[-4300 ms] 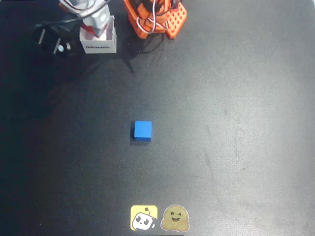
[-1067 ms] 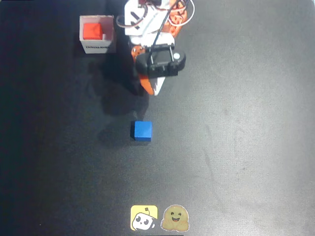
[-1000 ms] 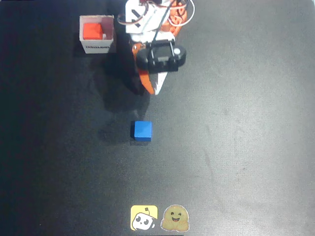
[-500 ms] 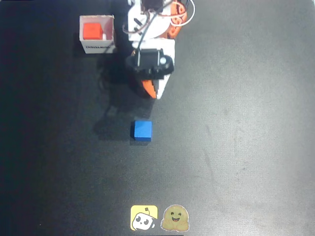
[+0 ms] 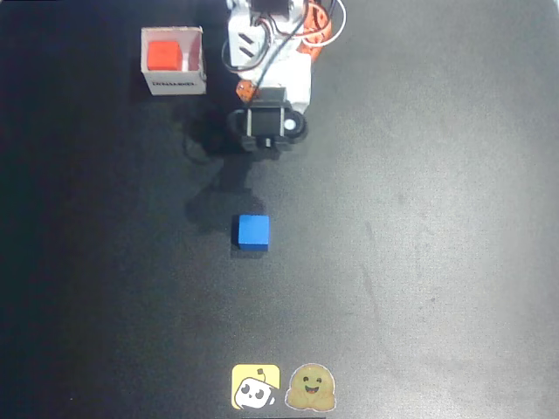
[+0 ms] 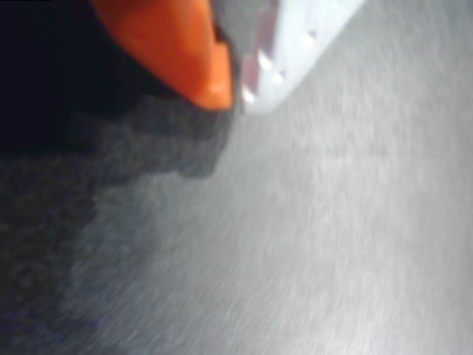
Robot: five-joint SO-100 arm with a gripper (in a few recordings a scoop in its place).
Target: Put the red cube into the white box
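Observation:
The red cube (image 5: 163,56) lies inside the white box (image 5: 175,84) at the top left of the overhead view, with the box's lettered wall facing the front. My arm is folded near its base, and its black wrist (image 5: 266,129) is to the right of the box, well apart from it. In the wrist view my gripper (image 6: 235,95) is shut, its orange finger (image 6: 177,44) and white finger (image 6: 288,52) meeting at the tips with nothing between them, above bare dark table.
A blue cube (image 5: 253,232) sits on the black table (image 5: 419,227) in front of the wrist. Two stickers (image 5: 283,388) lie at the front edge. The orange arm base (image 5: 310,35) is at the top centre.
The gripper left the box with the red cube lying inside, swung right, then drew back and tilted down until its fingers went under the wrist.

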